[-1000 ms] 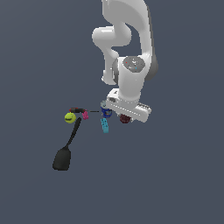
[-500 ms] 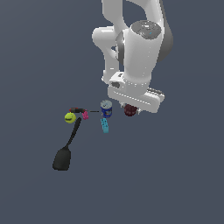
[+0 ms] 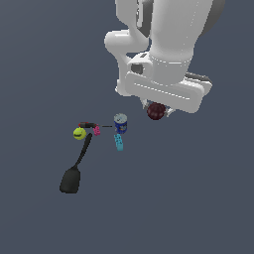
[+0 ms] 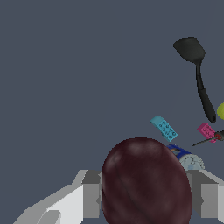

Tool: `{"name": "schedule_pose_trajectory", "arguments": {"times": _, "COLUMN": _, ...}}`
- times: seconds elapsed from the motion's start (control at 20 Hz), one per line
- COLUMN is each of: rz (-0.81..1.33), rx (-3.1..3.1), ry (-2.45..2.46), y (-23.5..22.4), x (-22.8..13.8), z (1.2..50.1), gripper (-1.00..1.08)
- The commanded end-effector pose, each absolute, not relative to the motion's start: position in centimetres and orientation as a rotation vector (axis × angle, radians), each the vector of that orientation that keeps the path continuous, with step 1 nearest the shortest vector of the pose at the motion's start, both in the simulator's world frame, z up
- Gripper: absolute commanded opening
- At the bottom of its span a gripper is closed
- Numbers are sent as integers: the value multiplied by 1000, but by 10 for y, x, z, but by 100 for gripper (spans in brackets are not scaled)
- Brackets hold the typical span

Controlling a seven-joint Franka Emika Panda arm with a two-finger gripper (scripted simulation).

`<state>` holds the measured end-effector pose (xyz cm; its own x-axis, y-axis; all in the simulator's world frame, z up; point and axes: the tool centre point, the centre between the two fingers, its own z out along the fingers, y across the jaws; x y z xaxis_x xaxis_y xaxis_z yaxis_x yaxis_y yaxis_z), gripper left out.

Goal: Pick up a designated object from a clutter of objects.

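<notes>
The designated object, a dark red bumpy ball (image 3: 156, 111), hangs under the white hand, well above the floor, with my gripper (image 3: 157, 113) shut on it. In the wrist view the ball (image 4: 146, 181) fills the space between the grey fingers (image 4: 89, 194). The clutter of objects lies below, toward the exterior view's left: a blue can (image 3: 120, 123), a cyan bar (image 3: 119, 142), a pink piece (image 3: 96, 130), a yellow-green ball (image 3: 79, 133) and a long black spatula (image 3: 73, 173). The fingertips themselves are visible on either side of the ball in the exterior view.
The wrist view shows the cyan bar (image 4: 164, 127), the pink piece (image 4: 206, 131), the spatula (image 4: 197, 72), the can's top (image 4: 186, 159) and an edge of the yellow-green ball (image 4: 220, 111) on the plain dark grey floor (image 3: 198, 198).
The arm has risen and come closer to the exterior camera, carrying the dark red ball up and away from the blue can. The other things on the floor have stayed put.
</notes>
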<state>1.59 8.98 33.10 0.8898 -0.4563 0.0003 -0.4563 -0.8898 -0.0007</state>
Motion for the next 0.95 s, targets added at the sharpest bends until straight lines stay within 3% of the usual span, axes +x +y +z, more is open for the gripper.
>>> {"name": "schedule_pose_trajectory", "arguments": {"times": 0.0, "rz": 0, "rx": -3053, "ry": 738, "y": 92, "x": 22, "z": 352, "gripper": -100}}
{"name": "schedule_pose_trajectory", "arguments": {"times": 0.4, "rz": 0, "rx": -3053, "ry": 739, "y": 97, "x": 35, "z": 395, "gripper": -100}}
{"name": "schedule_pose_trajectory", "arguments": {"times": 0.9, "rz": 0, "rx": -3053, "ry": 739, "y": 100, "x": 42, "z": 411, "gripper": -100}}
